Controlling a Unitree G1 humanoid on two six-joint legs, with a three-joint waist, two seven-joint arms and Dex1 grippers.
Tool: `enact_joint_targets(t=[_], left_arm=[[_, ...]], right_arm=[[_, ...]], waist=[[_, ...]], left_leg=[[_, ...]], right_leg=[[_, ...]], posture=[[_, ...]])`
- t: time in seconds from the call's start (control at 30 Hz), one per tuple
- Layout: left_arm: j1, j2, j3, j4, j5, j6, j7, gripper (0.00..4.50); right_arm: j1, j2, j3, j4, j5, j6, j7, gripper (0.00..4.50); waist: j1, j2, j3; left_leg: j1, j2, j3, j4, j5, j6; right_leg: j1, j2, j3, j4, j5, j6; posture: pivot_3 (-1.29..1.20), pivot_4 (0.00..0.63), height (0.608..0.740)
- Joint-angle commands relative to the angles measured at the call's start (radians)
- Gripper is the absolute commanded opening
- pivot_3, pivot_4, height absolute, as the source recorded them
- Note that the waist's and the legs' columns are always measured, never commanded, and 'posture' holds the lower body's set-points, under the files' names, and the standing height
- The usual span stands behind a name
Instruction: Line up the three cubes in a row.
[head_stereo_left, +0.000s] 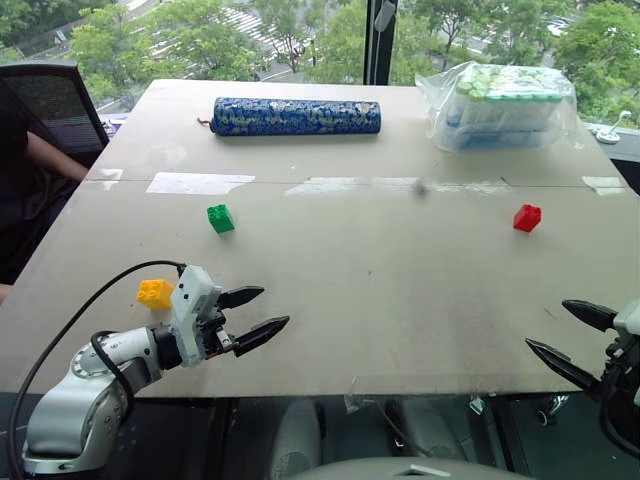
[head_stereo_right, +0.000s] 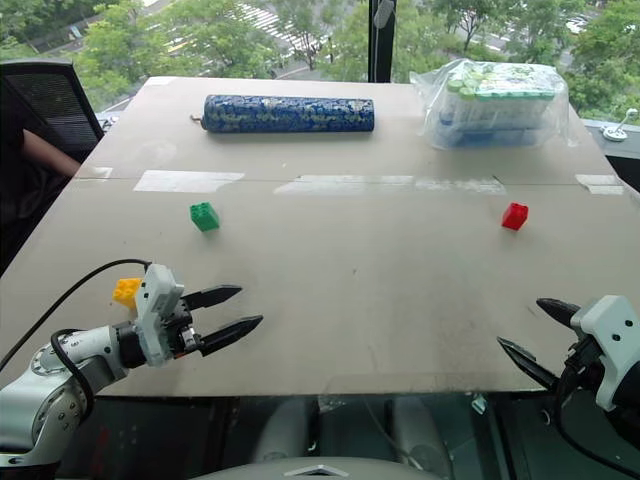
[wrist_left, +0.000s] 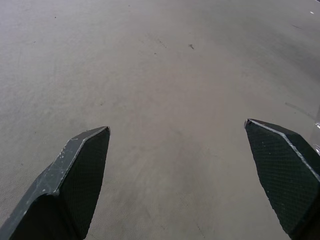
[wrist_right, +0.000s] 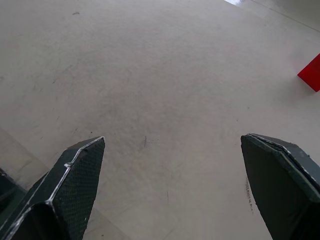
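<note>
Nothing is held; no cube has been gripped and the three are well apart, so the row is judged not yet begun.

Left gripper (head_stereo_left: 262, 312): fingers spread wide, nothing between them, low over the worktop (head_stereo_left: 400, 290) near its front edge. The yellow cube (head_stereo_left: 154, 293) lies just behind the wrist, beside the gripper body and outside the fingers. The arm would need to be drawn back and turned before closing on it.

The green cube (head_stereo_left: 221, 218) sits farther in, beyond the left fingers and apart from them.

The red cube (head_stereo_left: 527, 217) lies well to the right.

Right gripper (head_stereo_right: 535, 335): fingers likewise spread, empty, near the front edge; red cube ahead, well short of contact.

Suggested: one cube kept as anchor, the others brought beside it, grasped squarely across flat sides.
</note>
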Motion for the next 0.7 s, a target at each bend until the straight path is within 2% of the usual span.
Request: enact_joint_targets(t=[0.03,0.13,0.27,0.33,0.43,0.5,0.7], left_arm=[[-0.043,-0.015,0.002,-0.026,-0.027,-0.007,0.018,4.41],[-0.126,-0.071,-0.047,-0.058,-0.072,0.047,0.081,4.41],[-0.196,-0.077,-0.098,-0.092,-0.085,0.055,0.075,4.41],[-0.216,-0.074,-0.115,-0.103,-0.084,0.055,0.075,4.41],[-0.334,-0.082,-0.177,-0.13,-0.102,0.091,0.089,4.41],[-0.386,-0.088,-0.197,-0.135,-0.11,0.107,0.103,4.41],[-0.431,-0.107,-0.218,-0.153,-0.119,0.126,0.152,4.41]], right_arm=[[-0.07,0.013,0.028,-0.069,-0.008,0.052,-0.12,4.5],[-0.261,0.036,0.107,-0.126,-0.04,0.221,-0.365,4.5],[-0.501,0.014,0.197,-0.09,-0.119,0.512,-0.582,4.5],[-0.582,0.034,0.203,-0.067,-0.109,0.601,-0.622,4.5],[-0.835,0.082,0.228,0.198,-0.164,0.709,-0.733,4.5],[-0.95,0.107,0.22,0.33,-0.17,0.738,-0.756,4.5],[-1.127,0.146,0.222,0.576,-0.171,0.722,-0.752,4.5]], waist=[[0.0,0.0,0.0],[-0.004,0.0,0.0],[-0.003,-0.001,-0.001],[-0.001,-0.001,-0.001],[0.0,-0.001,0.0],[-0.001,0.0,0.0],[-0.007,0.001,0.001]], left_leg=[[0.0,0.0,0.0,0.0,0.0,0.0],[0.0,0.0,0.0,0.0,0.0,0.0],[0.0,0.0,0.0,0.001,0.0,0.0],[-0.001,-0.001,0.0,0.001,0.0,0.0],[-0.001,-0.001,-0.001,0.001,0.0,0.0],[-0.002,-0.003,-0.002,0.001,0.0,0.001],[-0.003,-0.003,-0.002,-0.001,-0.003,0.006]], right_leg=[[0.0,0.0,0.0,0.0,0.0,0.0],[0.0,0.001,0.0,0.0,0.0,0.0],[0.0,0.001,0.001,0.001,0.002,-0.003],[0.0,0.001,0.001,0.001,0.002,-0.003],[0.0,0.002,0.002,0.001,0.002,-0.004],[0.0,0.002,0.004,0.0,0.003,-0.003],[-0.001,0.002,0.004,0.0,0.003,0.002]], posture=[[0.0,0.15,0.74],[0.0,0.15,0.74],[0.0,0.15,0.74],[0.0,0.15,0.74],[0.0,0.15,0.74],[0.0,0.15,0.74],[0.0,0.15,0.74]])
